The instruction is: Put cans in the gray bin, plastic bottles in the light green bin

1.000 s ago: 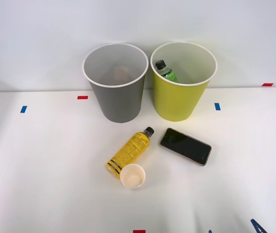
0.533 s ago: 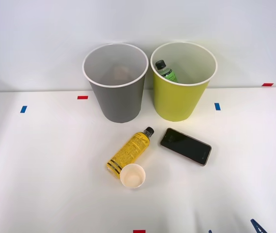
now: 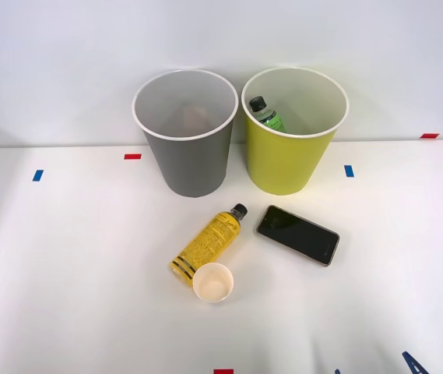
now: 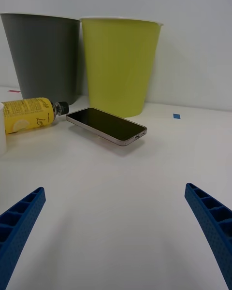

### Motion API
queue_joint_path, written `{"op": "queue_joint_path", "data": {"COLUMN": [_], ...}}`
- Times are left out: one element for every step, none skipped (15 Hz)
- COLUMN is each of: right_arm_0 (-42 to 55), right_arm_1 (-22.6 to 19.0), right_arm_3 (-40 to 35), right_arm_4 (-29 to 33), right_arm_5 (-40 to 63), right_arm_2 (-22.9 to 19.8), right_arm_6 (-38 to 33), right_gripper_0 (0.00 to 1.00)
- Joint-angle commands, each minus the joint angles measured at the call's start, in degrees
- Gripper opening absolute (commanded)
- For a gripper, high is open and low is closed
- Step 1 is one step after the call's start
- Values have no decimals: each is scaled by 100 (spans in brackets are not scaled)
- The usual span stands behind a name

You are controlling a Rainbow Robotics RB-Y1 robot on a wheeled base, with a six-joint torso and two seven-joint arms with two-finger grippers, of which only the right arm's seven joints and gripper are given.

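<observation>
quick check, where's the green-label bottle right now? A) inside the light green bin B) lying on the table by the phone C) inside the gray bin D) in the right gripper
A: the green-label bottle stands tilted inside the light green bin, its dark cap below the rim; the yellow-label bottle is the one lying on the table.

yellow-label bottle (image 4: pixel 28 115) with dark print, too small to read

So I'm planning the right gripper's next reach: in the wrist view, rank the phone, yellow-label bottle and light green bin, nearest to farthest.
From the right gripper, open, low over the table:
1. Phone, flat, straight ahead.
2. Yellow-label bottle, lying beside the phone.
3. Light green bin, standing behind both.
</observation>
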Motion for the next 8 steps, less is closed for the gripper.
{"op": "queue_joint_path", "data": {"right_arm_0": [0, 0, 0, 0, 0, 0, 0, 0], "right_arm_1": [0, 0, 0, 0, 0, 0, 0, 0], "right_arm_3": [0, 0, 0, 0, 0, 0, 0, 0], "right_arm_4": [0, 0, 0, 0, 0, 0, 0, 0], "right_arm_5": [1, 1, 1, 1, 1, 1, 1, 1], "right_arm_2": [0, 0, 0, 0, 0, 0, 0, 0], "right_arm_6": [0, 0, 0, 0, 0, 0, 0, 0], "right_gripper_0": [100, 100, 100, 100, 100, 100, 100, 100]}}
